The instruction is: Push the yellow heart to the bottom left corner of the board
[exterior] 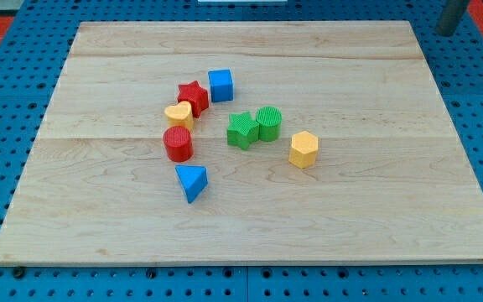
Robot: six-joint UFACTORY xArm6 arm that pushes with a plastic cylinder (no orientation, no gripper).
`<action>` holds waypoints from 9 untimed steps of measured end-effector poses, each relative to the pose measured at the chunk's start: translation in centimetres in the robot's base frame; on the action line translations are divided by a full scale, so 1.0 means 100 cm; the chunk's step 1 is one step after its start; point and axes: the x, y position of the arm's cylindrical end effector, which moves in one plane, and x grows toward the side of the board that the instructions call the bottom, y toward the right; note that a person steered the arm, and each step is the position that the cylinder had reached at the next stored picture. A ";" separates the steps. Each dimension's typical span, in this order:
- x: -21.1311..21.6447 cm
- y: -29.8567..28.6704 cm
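We find the yellow heart point(179, 113) left of the board's point(392, 226) centre, touching the red star point(193, 96) and just above the red cylinder point(178, 143), far from the bottom left corner, while our rod point(453, 17) stands beyond the top right corner, my tip in view.

Board point(376, 210): pale wood w/ lengthwise grain, on blue pegboard point(7, 109) dotted w/ holes, red patches at top corners. Blocks, all smooth: yellow heart point(179, 113), red star point(193, 95), red cylinder point(178, 143), blue cube point(220, 85), blue triangle point(192, 181). Green star point(241, 130), green cylinder point(268, 122), yellow hexagon point(303, 149); dark grey rod point(453, 15) at top right corner.
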 end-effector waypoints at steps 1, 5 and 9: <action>0.044 -0.035; 0.103 -0.314; 0.166 -0.417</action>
